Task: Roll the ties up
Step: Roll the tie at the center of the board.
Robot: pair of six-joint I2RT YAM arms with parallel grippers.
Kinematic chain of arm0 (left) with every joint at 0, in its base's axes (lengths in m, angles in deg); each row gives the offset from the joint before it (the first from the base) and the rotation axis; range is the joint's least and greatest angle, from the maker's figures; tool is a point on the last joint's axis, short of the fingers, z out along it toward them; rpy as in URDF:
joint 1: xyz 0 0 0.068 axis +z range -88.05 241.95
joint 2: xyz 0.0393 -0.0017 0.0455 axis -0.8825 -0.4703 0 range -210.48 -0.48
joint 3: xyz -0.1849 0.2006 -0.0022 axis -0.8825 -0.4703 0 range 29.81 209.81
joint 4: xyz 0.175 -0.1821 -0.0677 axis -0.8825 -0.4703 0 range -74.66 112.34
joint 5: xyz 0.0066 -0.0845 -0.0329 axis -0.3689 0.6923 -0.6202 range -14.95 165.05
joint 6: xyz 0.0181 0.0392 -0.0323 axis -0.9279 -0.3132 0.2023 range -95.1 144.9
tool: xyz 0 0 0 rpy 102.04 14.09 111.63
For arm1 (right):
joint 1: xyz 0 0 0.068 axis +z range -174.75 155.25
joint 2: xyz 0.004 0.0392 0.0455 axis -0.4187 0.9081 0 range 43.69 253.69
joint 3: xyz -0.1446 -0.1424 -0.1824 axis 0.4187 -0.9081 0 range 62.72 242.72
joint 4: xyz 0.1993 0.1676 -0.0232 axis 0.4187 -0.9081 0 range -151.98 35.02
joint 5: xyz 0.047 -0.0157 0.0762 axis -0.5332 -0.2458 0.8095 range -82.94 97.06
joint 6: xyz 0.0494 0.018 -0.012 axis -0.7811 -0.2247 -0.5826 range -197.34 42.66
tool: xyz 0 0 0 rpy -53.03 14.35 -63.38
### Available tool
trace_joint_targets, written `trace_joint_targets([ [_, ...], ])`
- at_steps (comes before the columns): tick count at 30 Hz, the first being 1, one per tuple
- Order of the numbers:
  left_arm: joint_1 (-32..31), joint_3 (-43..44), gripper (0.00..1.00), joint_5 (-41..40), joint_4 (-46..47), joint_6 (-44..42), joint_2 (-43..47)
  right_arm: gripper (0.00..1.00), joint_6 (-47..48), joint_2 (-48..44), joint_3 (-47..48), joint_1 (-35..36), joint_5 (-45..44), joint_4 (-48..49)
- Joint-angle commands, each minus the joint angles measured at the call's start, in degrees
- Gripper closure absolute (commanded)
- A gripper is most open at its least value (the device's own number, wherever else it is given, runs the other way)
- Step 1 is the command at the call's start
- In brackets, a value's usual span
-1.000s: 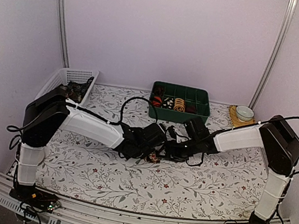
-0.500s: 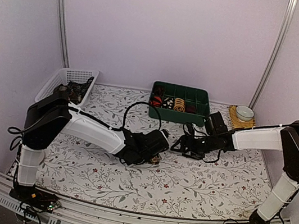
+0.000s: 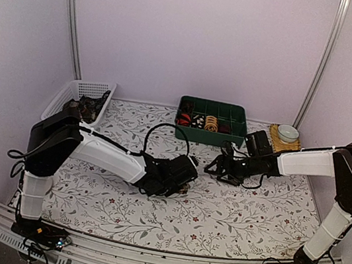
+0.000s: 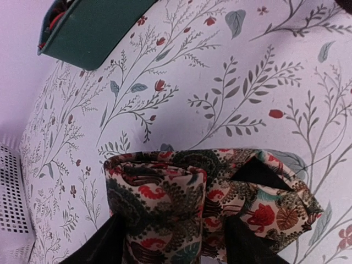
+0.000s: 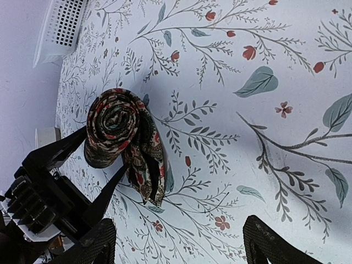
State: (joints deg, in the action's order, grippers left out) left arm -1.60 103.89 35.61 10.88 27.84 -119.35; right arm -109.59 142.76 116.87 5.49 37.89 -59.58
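Jaws of my left gripper (image 4: 175, 242) stand parted astride the rolled tie (image 4: 159, 192); right gripper (image 5: 179, 242) gapes wide, empty, tie well ahead. I'd lift left straight up, keeping the roll wound.

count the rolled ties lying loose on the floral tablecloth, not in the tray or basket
1: the dark brown floral-print rolled tie sits mid-table between the open fingers of the left gripper. Other rolls are in the green plastic compartment tray; more may be hidden.
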Motion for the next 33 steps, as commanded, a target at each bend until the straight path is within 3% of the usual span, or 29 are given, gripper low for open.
trace_joint_targets([
  [1, -0.79, -0.71, 0.35, 3.32, 0.67, 0.82, 3.99, 0.20, -0.76, -3.31, 0.46, -0.18, 1.74, 1.99],
  [7, -0.62, -0.38, 0.22, 4.57, 1.02, 1.14, 8.69, 0.20, -1.80, -1.97, 1.65, -0.13, 3.34, 3.14],
  [12, 0.59, -2.71, 0.00, 9.73, 2.77, 2.70, 14.47, 0.20, -2.41, -0.91, 3.41, 0.19, 4.00, 4.09],
  [17, 4.18, -7.56, 0.00, 18.48, 5.52, 7.13, 21.43, 0.22, -3.50, 1.32, 6.75, 3.04, 4.95, 5.49],
  [24, 16.38, -20.03, 0.04, 30.69, 11.23, 18.09, 31.73, 0.25, -6.29, 7.61, 15.42, 8.04, 6.43, 8.41],
  [33, 24.91, -28.69, 0.08, 41.18, 18.32, 23.99, 32.09, 0.28, -9.80, 17.74, 23.52, 11.32, 8.94, 11.02],
])
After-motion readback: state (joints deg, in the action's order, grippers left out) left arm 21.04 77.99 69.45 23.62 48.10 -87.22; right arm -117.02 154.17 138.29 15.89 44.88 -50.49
